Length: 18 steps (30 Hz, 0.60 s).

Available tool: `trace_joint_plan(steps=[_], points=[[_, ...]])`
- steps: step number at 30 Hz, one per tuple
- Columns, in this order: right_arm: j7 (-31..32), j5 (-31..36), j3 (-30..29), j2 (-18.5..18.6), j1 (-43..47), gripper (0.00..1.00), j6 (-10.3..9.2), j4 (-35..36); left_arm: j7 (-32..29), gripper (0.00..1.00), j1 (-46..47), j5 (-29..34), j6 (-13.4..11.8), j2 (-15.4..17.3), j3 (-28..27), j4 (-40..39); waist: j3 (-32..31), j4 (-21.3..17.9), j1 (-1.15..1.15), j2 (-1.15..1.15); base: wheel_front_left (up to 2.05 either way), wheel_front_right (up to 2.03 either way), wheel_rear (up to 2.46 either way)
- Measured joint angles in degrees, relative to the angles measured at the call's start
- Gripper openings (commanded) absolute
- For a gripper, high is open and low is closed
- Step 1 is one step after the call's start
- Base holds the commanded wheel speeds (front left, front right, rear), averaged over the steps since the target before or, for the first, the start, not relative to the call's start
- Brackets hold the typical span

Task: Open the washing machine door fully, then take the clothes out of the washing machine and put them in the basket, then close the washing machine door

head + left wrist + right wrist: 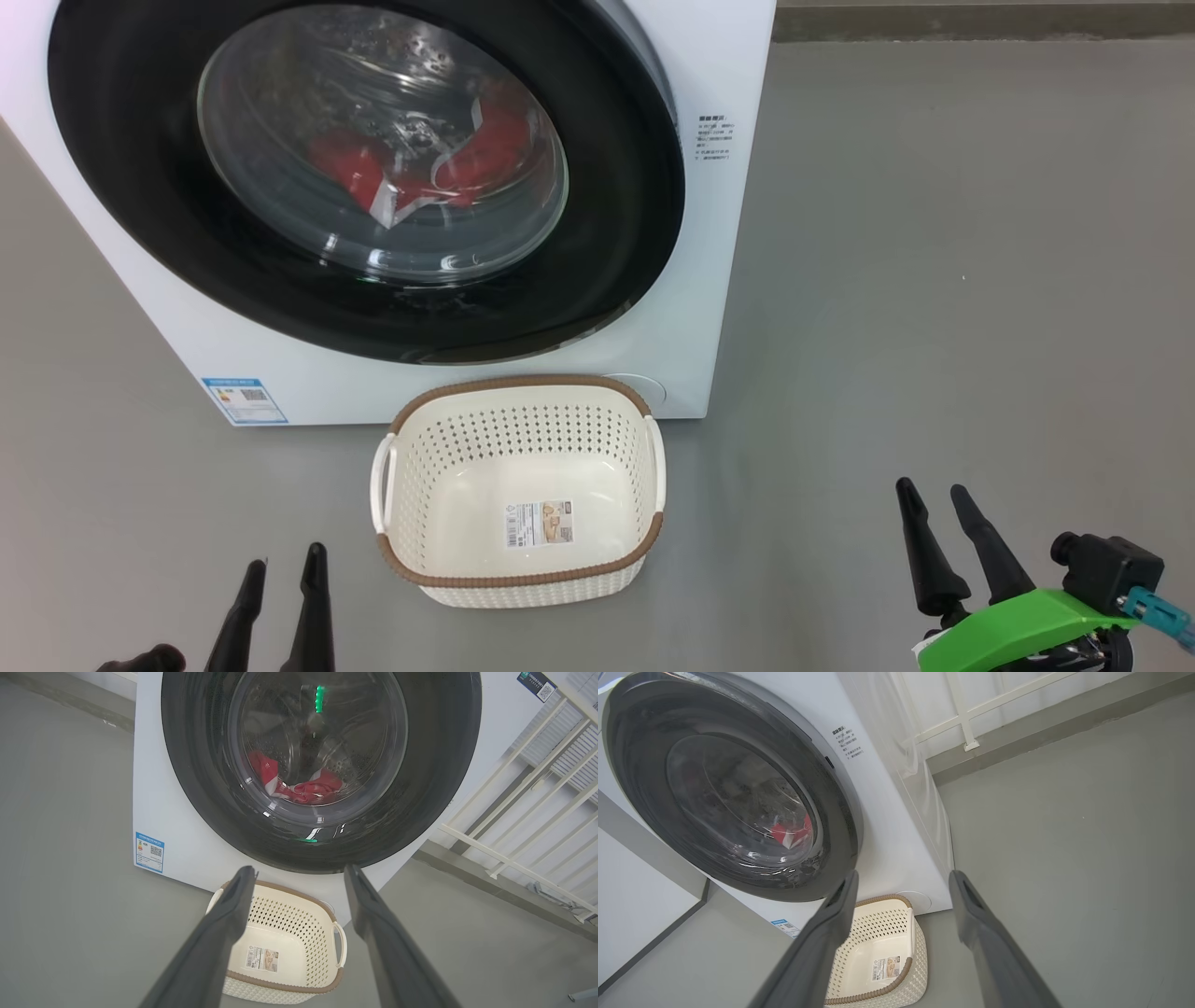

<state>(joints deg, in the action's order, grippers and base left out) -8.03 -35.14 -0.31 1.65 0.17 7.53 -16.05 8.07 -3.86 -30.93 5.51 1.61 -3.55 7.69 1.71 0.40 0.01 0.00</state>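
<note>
Step 1 not begun: washing machine door (121,168) shut, red clothes (485,154) inside behind glass. Basket (523,385) empty on floor, just in front of the machine. My left gripper (288,555) & right gripper (931,487): jaws apart, holding nothing. Next, I reckon: hook door's edge, swing it fully open.

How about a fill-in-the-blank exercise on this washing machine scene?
1. Behind the glass of the door, the clothes inside the washing machine are ____ with white trim.
2. The basket in front of the machine holds ____ clothes.
3. The left gripper and the right gripper are both ____, holding nothing.
Missing words: red; no; open.
</note>
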Motion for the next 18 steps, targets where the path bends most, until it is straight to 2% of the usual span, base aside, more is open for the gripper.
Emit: trace_joint_plan(steps=[18], points=[[-2.9, 10.9, 0.3, 0.2, 0.9, 1.00, 0.00, -1.7, 2.9, 1.00, -1.1, 12.1, 0.1, 0.3, -0.1, 0.5, 0.3, -0.2, 0.00, 0.00, 0.00, 0.00, 0.00]])
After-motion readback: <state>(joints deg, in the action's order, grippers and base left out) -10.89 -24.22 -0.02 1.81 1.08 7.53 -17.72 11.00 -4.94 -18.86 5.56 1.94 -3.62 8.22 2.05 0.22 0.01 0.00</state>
